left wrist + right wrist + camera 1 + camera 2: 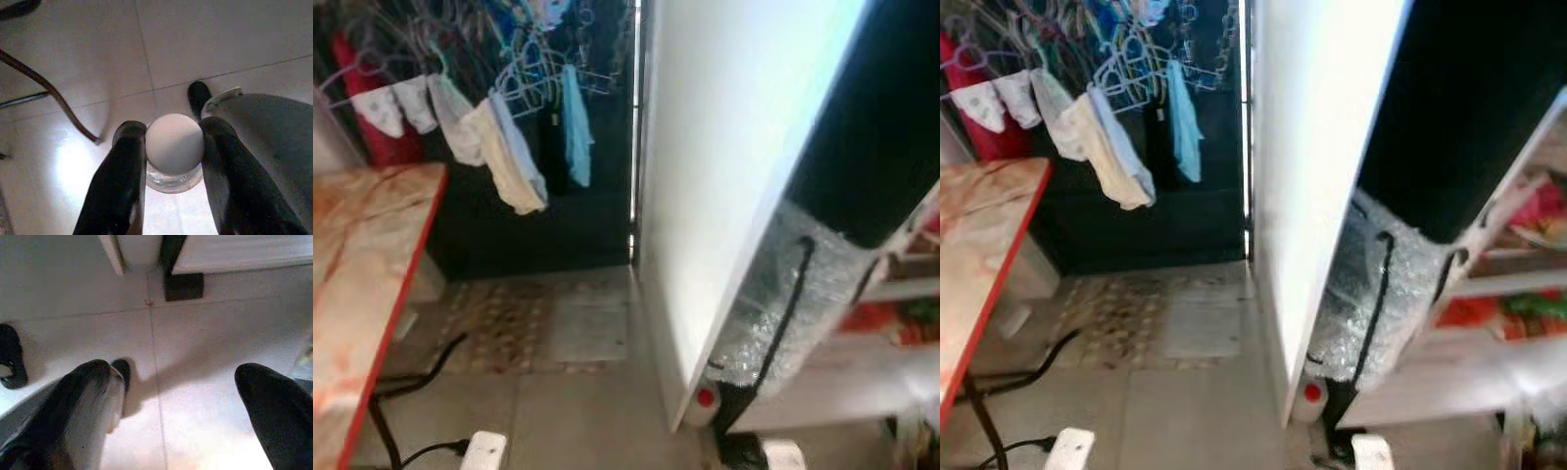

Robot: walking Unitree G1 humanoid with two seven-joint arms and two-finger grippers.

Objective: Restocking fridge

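A white-capped clear bottle [174, 147] is clamped between the black fingers [120, 181] of the left gripper [171, 142], above the tiled floor [205, 44]. The right gripper [181, 396] is held wide apart with nothing between its fingers, the open fridge door [734, 166] ahead.

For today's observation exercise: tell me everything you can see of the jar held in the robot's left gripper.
The jar is seen from above in the left wrist view: a round, smooth white lid over a clear, glass-like body whose rim shows below the lid. It hangs upright above the pale tiled floor. The left gripper is shut on it, one black finger pressing each side of the lid. Its contents cannot be made out.
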